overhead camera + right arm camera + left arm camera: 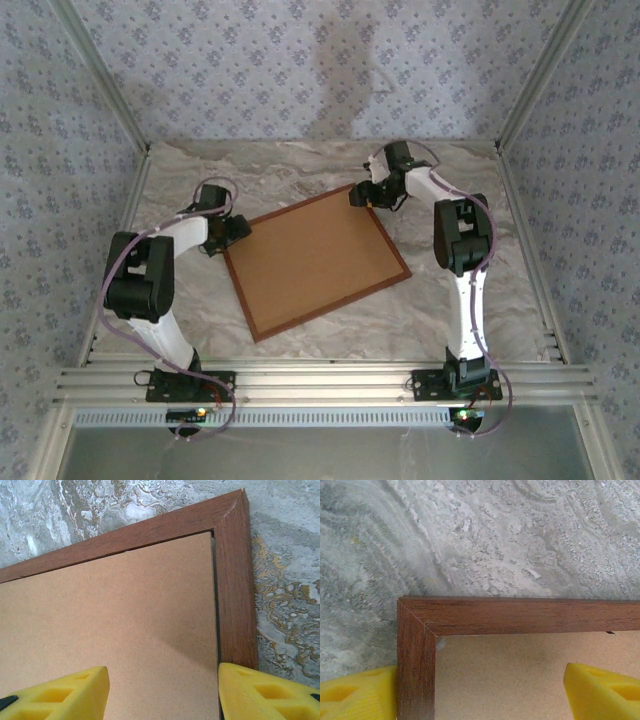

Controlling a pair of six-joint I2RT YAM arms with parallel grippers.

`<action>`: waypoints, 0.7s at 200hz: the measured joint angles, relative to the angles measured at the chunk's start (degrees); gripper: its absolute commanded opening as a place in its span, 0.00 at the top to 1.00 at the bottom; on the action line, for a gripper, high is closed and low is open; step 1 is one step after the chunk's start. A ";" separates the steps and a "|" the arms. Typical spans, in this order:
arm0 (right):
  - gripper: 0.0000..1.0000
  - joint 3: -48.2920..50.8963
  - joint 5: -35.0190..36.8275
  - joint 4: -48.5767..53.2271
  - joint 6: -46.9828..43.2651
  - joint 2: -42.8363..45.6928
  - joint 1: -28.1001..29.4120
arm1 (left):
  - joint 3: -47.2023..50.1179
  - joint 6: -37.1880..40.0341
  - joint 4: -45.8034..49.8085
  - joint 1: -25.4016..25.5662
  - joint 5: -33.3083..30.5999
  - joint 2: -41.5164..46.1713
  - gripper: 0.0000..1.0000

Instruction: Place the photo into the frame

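Note:
The reddish-brown wooden frame (pixel 393 232) lies flat and skewed on the marble table, with a plain brown backing board (pixel 315 262) filling it. The photo is hidden. My left gripper (pixel 232 235) hovers open at the frame's left corner. In the left wrist view one yellow finger (pixel 355 695) is outside the rail (pixel 520 616) and the other over the board (pixel 510 675). My right gripper (pixel 362 196) is at the far corner, jaws apart. There one finger (pixel 60 695) is above the board (pixel 115 615) and the other over the rail (pixel 235 580). Neither holds anything.
The grey marble tabletop (pixel 300 170) is ringed by aluminium rails, with patterned walls behind and at both sides. A thin dark gap runs between board and rail at the right gripper's corner (pixel 216 605).

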State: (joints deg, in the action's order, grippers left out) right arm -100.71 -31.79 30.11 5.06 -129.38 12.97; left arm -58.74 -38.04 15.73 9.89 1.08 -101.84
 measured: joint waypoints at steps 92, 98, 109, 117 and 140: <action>0.43 5.03 1.81 -4.90 1.81 2.78 -0.02 | -1.53 -0.46 0.00 1.95 -2.69 -2.36 0.20; 0.43 5.25 2.10 -5.09 1.92 2.93 0.04 | -1.57 -0.44 -0.02 2.03 -2.75 -2.49 0.20; 0.43 5.53 2.82 -5.20 1.99 3.21 0.31 | -1.66 -0.44 -0.02 2.25 -3.17 -2.60 0.21; 0.43 5.68 3.63 -5.31 2.01 3.37 0.57 | -1.75 -0.44 -0.02 2.49 -3.63 -2.84 0.21; 0.43 5.90 6.23 -5.40 1.97 3.74 1.53 | -1.92 -0.44 0.00 2.91 -4.85 -3.19 0.21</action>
State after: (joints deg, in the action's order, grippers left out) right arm -94.80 -25.56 24.71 7.03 -125.64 14.50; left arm -60.66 -38.48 15.73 12.80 -3.77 -105.03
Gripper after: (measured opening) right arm 0.569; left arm 0.794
